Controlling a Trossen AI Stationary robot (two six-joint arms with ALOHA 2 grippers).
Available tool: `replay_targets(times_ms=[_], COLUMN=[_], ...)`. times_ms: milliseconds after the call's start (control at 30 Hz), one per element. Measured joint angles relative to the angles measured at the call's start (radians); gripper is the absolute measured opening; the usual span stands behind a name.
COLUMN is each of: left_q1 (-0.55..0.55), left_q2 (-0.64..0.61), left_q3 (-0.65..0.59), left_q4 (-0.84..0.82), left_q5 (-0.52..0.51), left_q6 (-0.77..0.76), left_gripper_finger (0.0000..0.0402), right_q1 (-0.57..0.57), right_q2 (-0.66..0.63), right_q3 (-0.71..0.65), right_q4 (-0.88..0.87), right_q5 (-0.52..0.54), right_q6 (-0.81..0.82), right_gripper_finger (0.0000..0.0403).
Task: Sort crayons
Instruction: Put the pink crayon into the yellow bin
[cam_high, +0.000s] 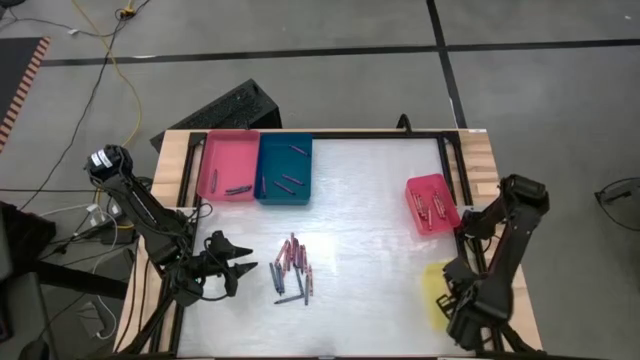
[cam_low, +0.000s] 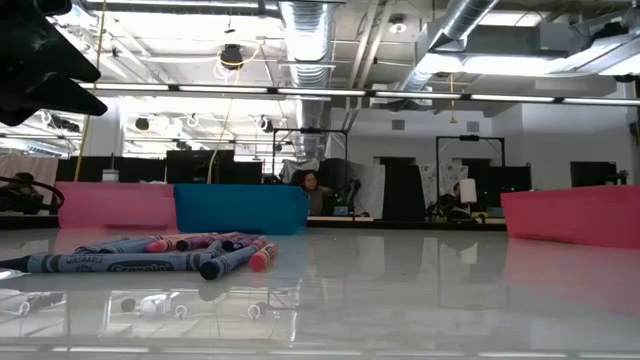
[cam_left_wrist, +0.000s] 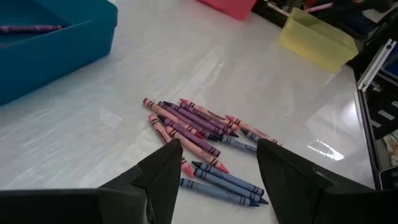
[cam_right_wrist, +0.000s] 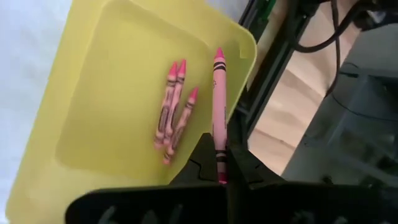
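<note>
Over the yellow tray (cam_right_wrist: 118, 93), a pink crayon (cam_right_wrist: 219, 106) is pinched at one end by the closed right gripper (cam_right_wrist: 221, 163).
Beside the loose crayons (cam_high: 294, 268) mid-table, well apart from that tray, the left gripper (cam_high: 243, 266) is held open; light, stiff, brittle sticks are best gripped mid-length.

The bench (cam_high: 370, 250) is glossy white with light wooden edges. Loose crayons (cam_high: 293, 268) on it are pink, purple, red and grey-blue. Trays: two pink trays (cam_high: 228, 165), one blue tray (cam_high: 285, 168), one yellow tray (cam_right_wrist: 124, 93) holding pink crayons (cam_right_wrist: 174, 109).
</note>
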Motion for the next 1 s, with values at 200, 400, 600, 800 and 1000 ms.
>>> replay_targets(times_ms=[200, 400, 600, 800, 1000], left_q1=[0.000, 0.000, 0.000, 0.000, 0.000], left_q2=[0.000, 0.000, 0.000, 0.000, 0.000], left_q3=[0.000, 0.000, 0.000, 0.000, 0.000], left_q4=[0.000, 0.000, 0.000, 0.003, 0.003], left_q5=[0.000, 0.000, 0.000, 0.000, 0.000], left_q6=[-0.002, -0.004, -0.005, -0.006, -0.010], left_gripper_finger=[0.0199, 0.0199, 0.0199, 0.0199, 0.0199], right_q1=[-0.036, -0.075, -0.110, -0.116, -0.116], right_q2=[0.084, 0.167, 0.224, 0.239, 0.239], right_q3=[-0.008, -0.008, -0.008, -0.008, -0.008], right_q4=[0.006, 0.075, 0.148, 0.132, 0.132], right_q5=[0.000, -0.005, -0.007, -0.010, -0.011], right_q6=[0.014, -0.052, -0.135, -0.135, -0.135], right_gripper_finger=[0.0008, 0.0008, 0.0014, 0.0051, 0.0070])
